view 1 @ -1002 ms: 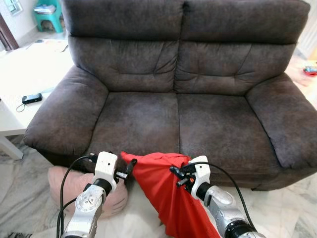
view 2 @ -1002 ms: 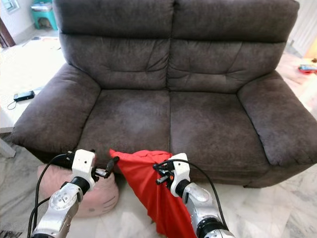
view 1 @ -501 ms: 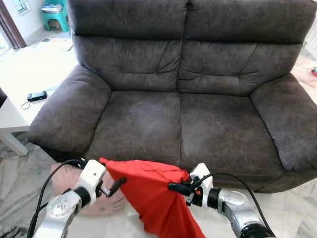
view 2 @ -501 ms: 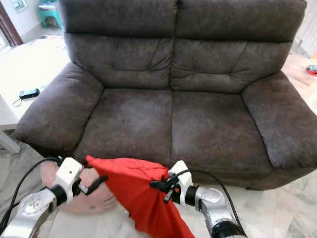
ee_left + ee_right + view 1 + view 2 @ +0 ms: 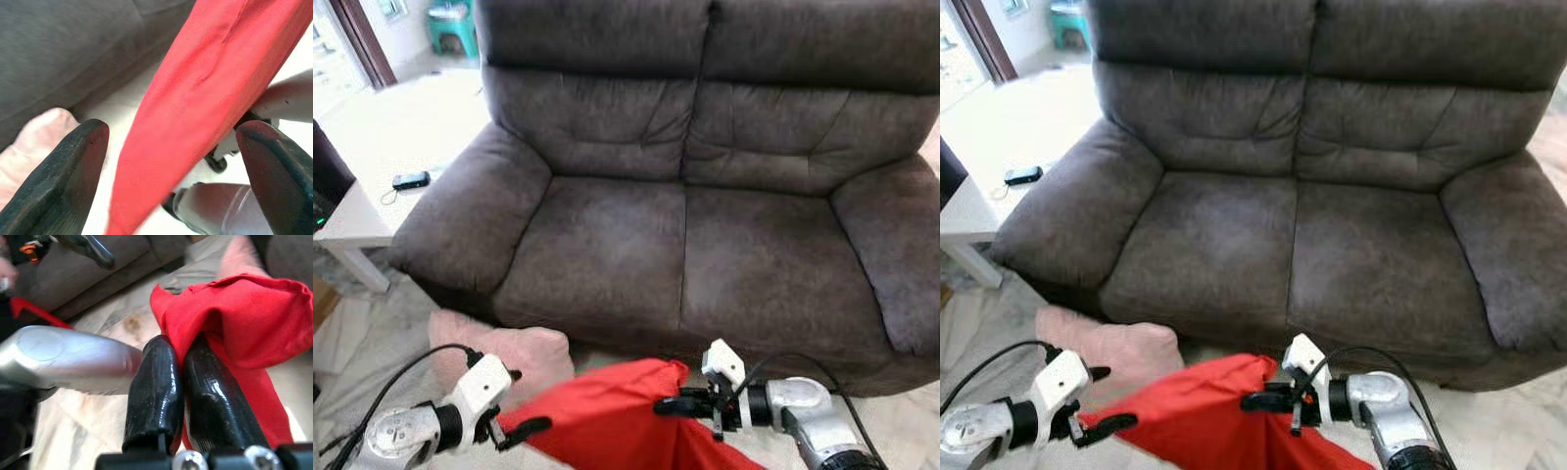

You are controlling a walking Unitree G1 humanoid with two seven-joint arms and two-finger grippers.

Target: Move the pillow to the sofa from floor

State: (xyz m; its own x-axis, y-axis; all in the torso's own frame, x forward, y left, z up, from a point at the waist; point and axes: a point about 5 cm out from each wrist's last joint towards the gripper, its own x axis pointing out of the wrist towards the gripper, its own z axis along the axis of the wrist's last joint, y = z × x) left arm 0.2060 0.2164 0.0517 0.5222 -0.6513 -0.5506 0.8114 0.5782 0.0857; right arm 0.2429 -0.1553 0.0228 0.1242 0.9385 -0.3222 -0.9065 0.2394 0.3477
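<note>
The pink pillow [image 5: 504, 354] lies on the floor [image 5: 357, 338] against the front of the dark grey sofa [image 5: 685, 235], below its left seat cushion; its near edge is hidden behind the left arm and a red cloth [image 5: 607, 416]. No face or pattern on the pillow can be made out. In the left wrist view a corner of it shows pale and blurred beside one black finger.

The red cloth hangs stretched between the two arms just in front of the sofa base, and its lower part is cut off by the frame edge. The right pincer [image 5: 1258, 401] is clamped on a bunched fold of the cloth; in the right wrist view its two fingers [image 5: 156, 387] press together with red fabric squeezed between them. The left pincer [image 5: 1102, 399] stands wide, its fingers well apart, with the cloth's edge running through the gap; whether either finger touches the cloth cannot be told.

To the left of the sofa stands a white table [image 5: 372, 166] carrying a small dark device [image 5: 411, 180] with a cord. A teal stool [image 5: 455, 24] sits far back, partly cut off
</note>
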